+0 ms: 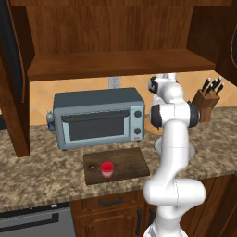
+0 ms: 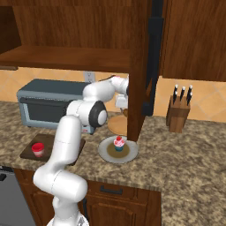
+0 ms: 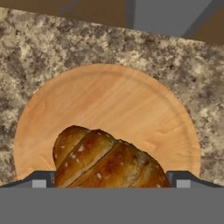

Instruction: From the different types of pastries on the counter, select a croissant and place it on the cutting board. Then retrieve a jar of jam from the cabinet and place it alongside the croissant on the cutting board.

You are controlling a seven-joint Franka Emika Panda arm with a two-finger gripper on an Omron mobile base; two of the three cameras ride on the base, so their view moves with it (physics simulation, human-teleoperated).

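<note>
Speckled granite counter (image 1: 41, 173) runs across the lower half of the left base view, under the open cabinet (image 1: 115, 62). At centre sits a grey toaster oven (image 1: 98, 118), and in front of it the cutting board (image 1: 115, 165) with the jar of jam (image 1: 107, 169) upright on it — no pastry lies beside the jar yet. A knife block (image 1: 207, 99) stands at the right edge. The white arm rises at the right and hides what lies behind it.

From the right base view, a dark cabinet post (image 2: 137, 79) cuts down the middle and covers the hand. Left of its foot a tan wooden plate (image 2: 117, 125) peeks out; nearer the camera a grey plate (image 2: 106, 153) carries the pink cupcake (image 2: 118, 143), which sits close to the arm's path.

Looking along the gripper (image 3: 110, 179), the croissant (image 3: 109, 162) is held above the wooden plate at the lower centre of the frame. Both tips stand wide, one each side of it, pinching — closed, I judge, across its body.
</note>
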